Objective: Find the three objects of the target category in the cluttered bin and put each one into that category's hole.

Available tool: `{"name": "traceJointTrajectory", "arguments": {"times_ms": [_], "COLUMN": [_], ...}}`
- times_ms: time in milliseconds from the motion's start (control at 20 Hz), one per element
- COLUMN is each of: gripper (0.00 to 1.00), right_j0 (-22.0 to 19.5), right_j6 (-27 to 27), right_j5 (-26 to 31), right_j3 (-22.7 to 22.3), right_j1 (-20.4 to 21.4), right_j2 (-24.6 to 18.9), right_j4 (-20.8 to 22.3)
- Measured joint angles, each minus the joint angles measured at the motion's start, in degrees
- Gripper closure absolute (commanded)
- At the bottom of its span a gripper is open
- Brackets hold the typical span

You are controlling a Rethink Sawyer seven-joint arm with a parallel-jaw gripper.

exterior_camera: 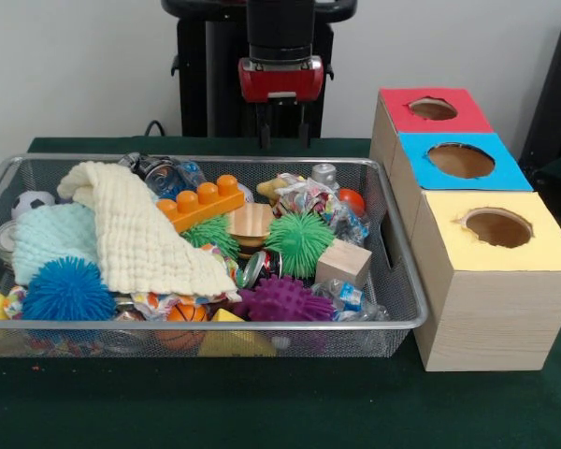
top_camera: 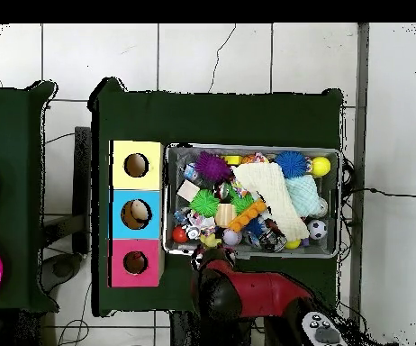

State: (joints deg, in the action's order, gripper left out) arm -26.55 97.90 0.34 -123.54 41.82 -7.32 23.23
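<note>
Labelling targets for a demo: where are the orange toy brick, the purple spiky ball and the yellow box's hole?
orange toy brick (exterior_camera: 202,203), front view, studded top.
purple spiky ball (exterior_camera: 282,299), front view, middle of ball.
yellow box's hole (exterior_camera: 497,227), front view, hole's inside.

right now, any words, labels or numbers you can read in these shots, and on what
None can be read.
Wrappers in the bin: printed, but too small and blurred to read.
Can: markings too blurred.
Red, blue and yellow boxes: plain colour, no text.

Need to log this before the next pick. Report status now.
Gripper open, empty, hanging behind the bin. Three-hole box beside it. Cream cloth draped over much of the clutter.
</note>
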Motion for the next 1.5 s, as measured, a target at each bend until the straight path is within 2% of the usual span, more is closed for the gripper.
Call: {"name": "traceJointTrajectory", "arguments": {"times_ms": [350,500,900,1100,1350,1500], "gripper": [0.0,0.0,0.0,0.0,0.0,0.0], "right_j0": [0.4,0.7,2.8,3.6,4.1,4.1], "right_j6": [0.0,0.0,0.0,0.0,0.0,0.0], "right_j5": [-1.2,-3.6,-10.7,-12.3,-11.3,-6.9], "right_j3": [0.0,-0.2,-1.6,-1.9,-2.0,-2.0], "right_j1": [-3.6,-5.4,-6.4,-6.7,-6.4,-5.1], "right_j2": [2.6,4.1,6.9,7.8,8.1,8.1], "right_j4": [-0.4,-0.4,-0.6,-1.1,-2.6,-4.6]}}
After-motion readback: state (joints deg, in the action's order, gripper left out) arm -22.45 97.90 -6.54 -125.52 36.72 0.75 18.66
